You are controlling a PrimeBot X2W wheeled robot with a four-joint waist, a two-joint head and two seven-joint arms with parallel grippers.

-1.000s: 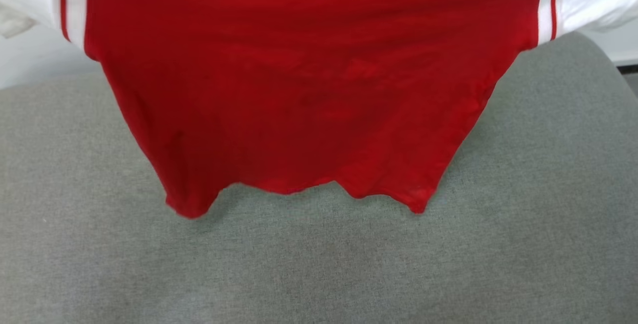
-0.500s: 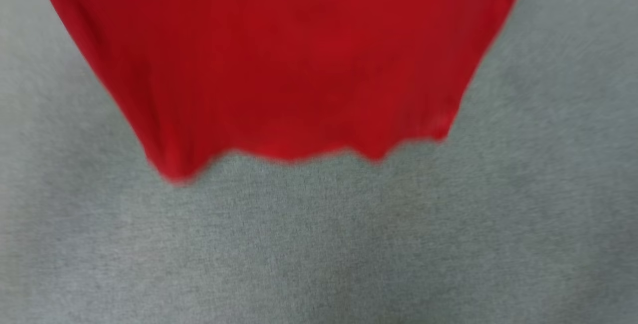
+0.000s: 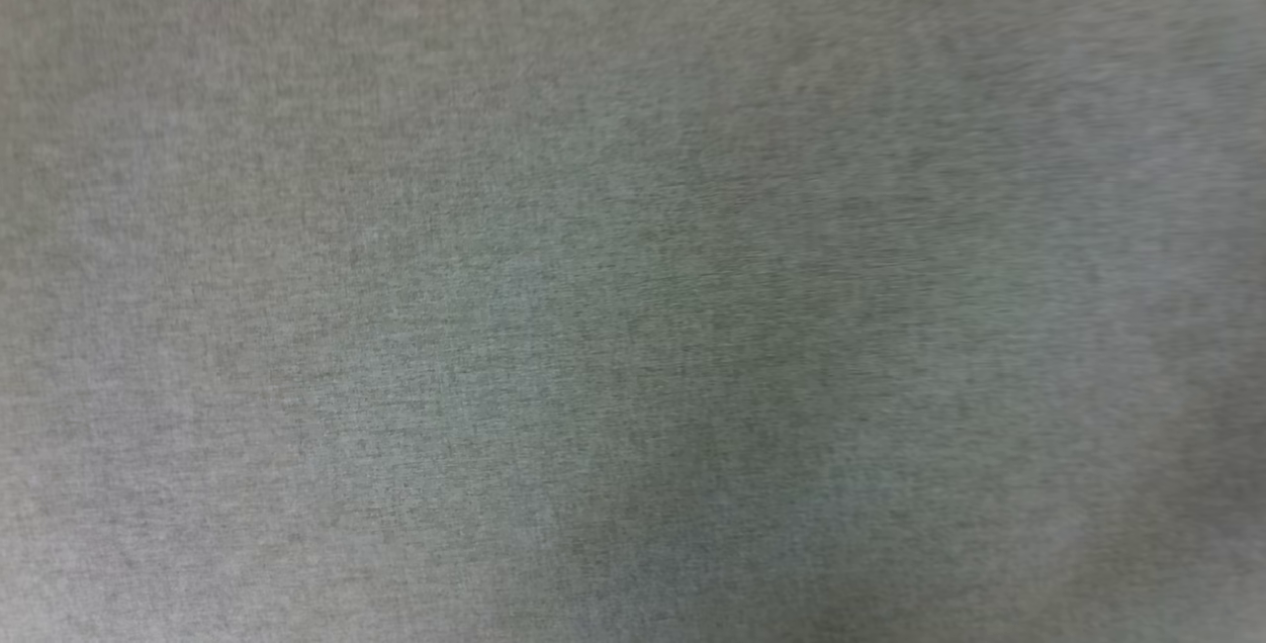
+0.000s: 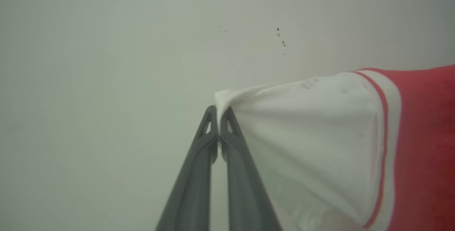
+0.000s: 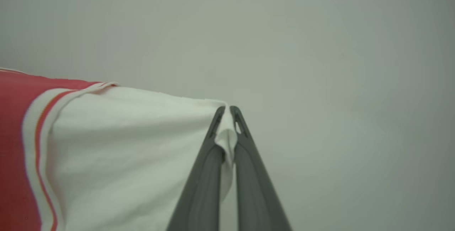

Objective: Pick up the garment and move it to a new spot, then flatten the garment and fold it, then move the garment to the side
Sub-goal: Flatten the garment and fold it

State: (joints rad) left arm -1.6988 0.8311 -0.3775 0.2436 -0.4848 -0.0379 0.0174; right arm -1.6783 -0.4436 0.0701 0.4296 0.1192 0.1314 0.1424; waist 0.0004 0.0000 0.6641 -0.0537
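Head view: a grey woven fabric surface (image 3: 633, 287), softly blurred, with a darker, shadowy patch toward the lower middle.
Left wrist view, left gripper (image 4: 219, 112): two long dark fingers pressed together at the tips, clamped on a bunched corner of white sleeve (image 4: 302, 128).
Left wrist view, garment (image 4: 426, 152): held up in the air before a pale wall (image 4: 106, 64). The sleeve fans out to the right of the pinch, followed by the striped trim (image 4: 389, 135) and the red body at the right edge.
Left wrist view, wall: plain, with a few dark specks (image 4: 281, 41) above the sleeve.
Right wrist view, right gripper (image 5: 227, 112): fingers closed on a fold of white sleeve, a tuck of cloth squeezed between them just below the tips.
Right wrist view, garment: stretches away to the left of the pinch, first white sleeve, then striped trim, then red body at the left edge. Its top edge is drawn nearly straight, and a pale wall stands behind it.
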